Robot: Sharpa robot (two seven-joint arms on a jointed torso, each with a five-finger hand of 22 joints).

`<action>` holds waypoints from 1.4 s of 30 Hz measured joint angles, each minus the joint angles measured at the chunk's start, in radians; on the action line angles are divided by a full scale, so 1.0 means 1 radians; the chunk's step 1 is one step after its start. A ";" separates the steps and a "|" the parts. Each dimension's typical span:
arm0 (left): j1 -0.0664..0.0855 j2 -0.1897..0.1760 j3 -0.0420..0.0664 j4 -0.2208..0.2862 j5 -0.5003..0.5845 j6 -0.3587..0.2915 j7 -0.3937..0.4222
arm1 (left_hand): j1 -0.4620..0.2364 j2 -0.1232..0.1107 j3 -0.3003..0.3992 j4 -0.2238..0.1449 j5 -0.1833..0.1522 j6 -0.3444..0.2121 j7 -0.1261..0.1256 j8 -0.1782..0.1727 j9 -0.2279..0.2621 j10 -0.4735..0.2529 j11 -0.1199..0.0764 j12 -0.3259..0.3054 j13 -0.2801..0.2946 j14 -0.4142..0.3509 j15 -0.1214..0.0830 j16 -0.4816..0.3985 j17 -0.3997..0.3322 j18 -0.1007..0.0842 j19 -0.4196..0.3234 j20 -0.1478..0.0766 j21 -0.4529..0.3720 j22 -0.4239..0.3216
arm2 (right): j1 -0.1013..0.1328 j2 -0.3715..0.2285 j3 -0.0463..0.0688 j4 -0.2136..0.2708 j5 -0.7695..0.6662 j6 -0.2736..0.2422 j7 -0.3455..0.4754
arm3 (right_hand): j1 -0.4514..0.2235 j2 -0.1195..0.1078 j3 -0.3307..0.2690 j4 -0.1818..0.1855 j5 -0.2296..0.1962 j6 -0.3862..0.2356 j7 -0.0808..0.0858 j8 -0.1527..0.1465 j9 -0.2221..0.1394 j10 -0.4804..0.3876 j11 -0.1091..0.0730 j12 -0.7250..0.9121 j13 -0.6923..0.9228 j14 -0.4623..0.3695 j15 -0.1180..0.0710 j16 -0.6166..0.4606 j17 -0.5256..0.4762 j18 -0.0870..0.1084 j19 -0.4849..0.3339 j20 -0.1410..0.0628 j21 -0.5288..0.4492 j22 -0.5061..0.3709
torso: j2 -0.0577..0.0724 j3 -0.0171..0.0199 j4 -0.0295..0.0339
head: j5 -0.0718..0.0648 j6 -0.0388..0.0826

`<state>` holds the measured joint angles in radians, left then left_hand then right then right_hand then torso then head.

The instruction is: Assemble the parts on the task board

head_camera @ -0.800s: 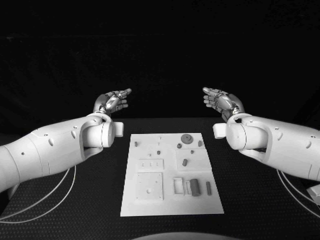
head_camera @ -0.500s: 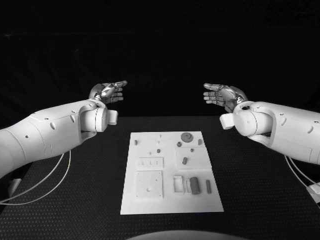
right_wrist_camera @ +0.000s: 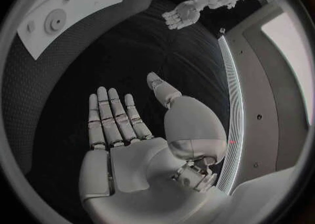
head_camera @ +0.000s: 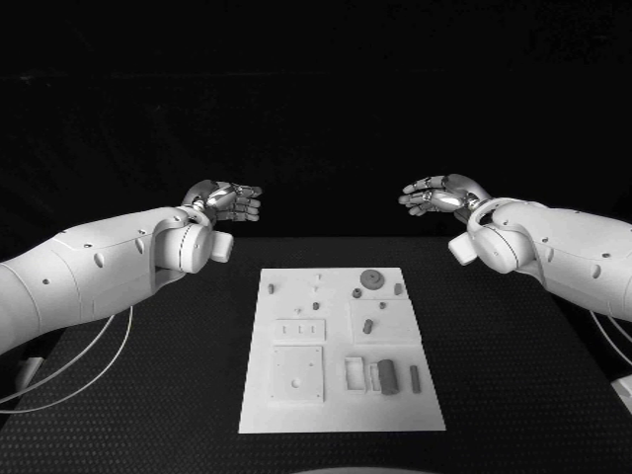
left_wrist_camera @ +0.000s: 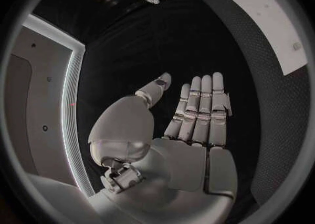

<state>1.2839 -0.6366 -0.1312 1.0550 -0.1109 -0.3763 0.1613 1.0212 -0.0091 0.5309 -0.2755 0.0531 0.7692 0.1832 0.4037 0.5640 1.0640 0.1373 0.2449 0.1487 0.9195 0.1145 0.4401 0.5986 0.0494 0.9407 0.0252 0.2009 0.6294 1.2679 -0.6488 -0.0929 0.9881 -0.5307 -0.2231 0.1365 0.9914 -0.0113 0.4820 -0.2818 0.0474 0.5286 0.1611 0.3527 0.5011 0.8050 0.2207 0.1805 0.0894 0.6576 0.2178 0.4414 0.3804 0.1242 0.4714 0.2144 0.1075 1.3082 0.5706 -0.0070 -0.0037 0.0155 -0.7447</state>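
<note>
While both white arms are held raised above the far end of the black table [head_camera: 131, 395], a small change can be noted against the picture from half a second ago: the left hand [head_camera: 225, 200] and the right hand [head_camera: 440, 195] have been lowered a little and brought slightly nearer each other. Both hands are seen with flat palms and fingers stretched out and close together, and nothing is held in either; this is plain in the wrist views, where the left hand [left_wrist_camera: 190, 129] and the right hand [right_wrist_camera: 131, 145] are shown against the dark table. No part has been touched, so the assembly is judged not yet begun.

The task board [head_camera: 295, 410], a white plate, is laid in the middle of the table, well apart from both hands and nearer the robot. The parts are scattered on it: a round disc [head_camera: 371, 277] near the far edge, small pegs [head_camera: 271, 288] beside it, and a group of upright blocks [head_camera: 386, 376] near the close right corner.

Nothing is seen standing between the hands and the board. Thin cables [head_camera: 74, 380] are hung below the left arm, beside the table's edge.
</note>
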 measured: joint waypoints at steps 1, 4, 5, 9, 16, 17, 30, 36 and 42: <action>0.000 -0.005 0.000 0.006 -0.009 0.008 0.000 | 0.018 0.000 0.007 -0.007 0.000 0.021 -0.004 0.002 0.000 0.021 -0.009 0.005 0.006 0.019 -0.009 0.006 0.009 0.004 0.016 -0.007 0.009 0.006 | 0.000 0.001 0.000 -0.002 -0.033 -0.001 -0.001 | 0.017 -0.004 0.004 -0.004 0.000 0.020 0.002 0.008 0.001 0.020 -0.004 0.006 0.002 0.021 -0.007 0.007 0.004 0.016 0.019 -0.002 0.005 0.000 | 0.001 -0.0007 0.0012 | 0.000 0.001; 0.000 -0.018 0.000 0.020 -0.033 0.032 0.003 | 0.069 0.001 0.028 -0.012 0.000 0.059 -0.017 0.002 -0.004 0.057 -0.024 0.005 0.016 0.052 -0.024 0.012 0.027 0.005 0.044 -0.024 0.021 0.016 | 0.000 0.006 0.000 -0.010 -0.143 -0.002 -0.003 | 0.056 -0.016 0.025 -0.006 0.000 0.072 0.009 0.026 0.004 0.076 -0.017 0.025 0.008 0.078 -0.027 0.030 0.016 0.029 0.075 -0.004 0.017 0.000 | 0.007 -0.0019 0.0052 | 0.001 0.006; 0.000 -0.020 0.000 0.024 -0.040 0.038 0.004 | 0.083 0.001 0.034 -0.013 0.000 0.068 -0.019 0.002 -0.006 0.064 -0.027 0.005 0.018 0.056 -0.029 0.013 0.031 0.005 0.048 -0.027 0.021 0.018 | 0.000 0.008 0.000 -0.014 -0.175 -0.003 -0.003 | 0.066 -0.020 0.031 -0.007 0.000 0.088 0.011 0.032 0.005 0.092 -0.022 0.030 0.009 0.097 -0.034 0.037 0.021 0.040 0.093 -0.005 0.021 0.000 | 0.010 -0.0025 0.0060 | 0.001 0.007; 0.000 -0.030 0.000 0.054 -0.061 0.057 0.010 | 0.128 -0.001 0.049 -0.015 0.000 0.092 -0.031 0.002 -0.009 0.089 -0.034 0.005 0.024 0.064 -0.036 0.013 0.045 0.005 0.054 -0.033 0.021 0.023 | 0.000 0.010 0.000 -0.017 -0.311 -0.005 -0.006 | 0.100 -0.032 0.049 -0.009 0.000 0.155 0.022 0.051 0.007 0.163 -0.044 0.051 0.017 0.178 -0.068 0.066 0.042 0.062 0.174 -0.009 0.040 -0.002 | 0.021 -0.0029 0.0106 | -0.002 0.009; 0.000 -0.070 0.001 0.144 -0.079 0.076 0.022 | 0.104 -0.025 0.033 -0.005 0.000 0.095 -0.028 -0.003 -0.015 0.092 -0.037 -0.005 0.025 0.071 -0.036 0.009 0.056 0.004 0.059 -0.038 0.021 0.027 | 0.000 0.018 0.001 0.004 -0.545 -0.007 -0.011 | 0.129 -0.049 0.062 -0.010 0.000 0.261 0.022 0.063 0.006 0.277 -0.083 0.062 0.023 0.335 -0.136 0.122 0.096 0.107 0.342 -0.021 0.083 -0.006 | 0.050 -0.0019 0.0198 | -0.008 0.017; 0.000 -0.075 0.001 0.156 -0.080 0.077 0.023 | 0.100 -0.029 0.031 -0.004 0.000 0.095 -0.028 -0.006 -0.016 0.092 -0.037 -0.005 0.025 0.071 -0.036 0.007 0.056 0.004 0.059 -0.038 0.021 0.027 | 0.000 0.019 0.001 0.009 -0.574 -0.007 -0.012 | 0.144 -0.055 0.064 -0.011 0.000 0.293 0.013 0.063 0.003 0.318 -0.096 0.062 0.025 0.403 -0.168 0.145 0.122 0.126 0.414 -0.035 0.103 -0.006 | 0.054 -0.0013 0.0208 | -0.009 0.019; 0.000 -0.131 0.002 0.281 -0.078 0.078 0.041 | 0.055 -0.065 -0.015 0.003 0.000 0.059 -0.003 -0.037 -0.028 0.058 -0.010 -0.049 0.016 0.074 -0.032 -0.008 0.067 0.004 0.059 -0.038 0.021 0.030 | -0.002 0.025 0.000 0.086 -0.899 0.008 -0.047 | 0.151 -0.076 0.065 -0.012 0.000 0.312 0.007 0.020 -0.021 0.360 -0.110 0.009 0.007 0.532 -0.212 0.192 0.197 0.132 0.563 -0.086 0.142 0.000 | 0.116 0.0012 0.0371 | -0.021 0.037; 0.000 -0.137 0.002 0.305 -0.078 0.078 0.043 | 0.033 -0.072 -0.040 0.002 0.000 0.056 0.000 -0.041 -0.029 0.058 -0.010 -0.056 0.016 0.074 -0.032 -0.013 0.073 0.002 0.059 -0.038 0.021 0.031 | -0.015 0.030 -0.001 0.106 -0.979 0.020 -0.056 | 0.151 -0.084 0.065 -0.012 0.000 0.308 0.011 0.007 -0.028 0.353 -0.102 -0.009 -0.001 0.536 -0.208 0.192 0.207 0.131 0.569 -0.091 0.142 0.000 | 0.141 0.0007 0.0446 | -0.021 0.042; 0.000 -0.136 0.002 0.314 -0.078 0.078 0.043 | 0.033 -0.072 -0.052 -0.005 0.000 0.049 0.000 -0.047 -0.030 0.051 -0.003 -0.065 0.016 0.070 -0.029 -0.020 0.077 0.002 0.055 -0.034 0.020 0.032 | -0.021 0.033 -0.015 0.120 -1.035 0.023 -0.060 | 0.155 -0.088 0.065 -0.012 0.000 0.308 0.011 0.001 -0.035 0.342 -0.099 -0.031 -0.012 0.552 -0.208 0.197 0.221 0.130 0.590 -0.095 0.143 0.000 | 0.161 -0.0007 0.0454 | -0.023 0.048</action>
<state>1.2842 -0.7728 -0.1287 1.3690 -0.1884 -0.2979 0.2046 1.0540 -0.0813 0.4789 -0.2801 0.0531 0.8178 0.1836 0.3562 0.5342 1.1149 0.1339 0.1799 0.1650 0.9896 0.0860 0.4203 0.6758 0.0511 0.9954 -0.0088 0.2208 0.6618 1.2464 -0.6153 -0.1079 1.1085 -1.5662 -0.2004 0.0764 1.1466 -0.0989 0.5469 -0.2938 0.0471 0.8365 0.1720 0.3541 0.4663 1.1467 0.1218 0.1500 0.0772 1.2091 0.0101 0.6387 0.6014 0.2542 1.0616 0.1194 0.2505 1.3081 0.7315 -0.0077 0.0417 -0.0070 -0.6965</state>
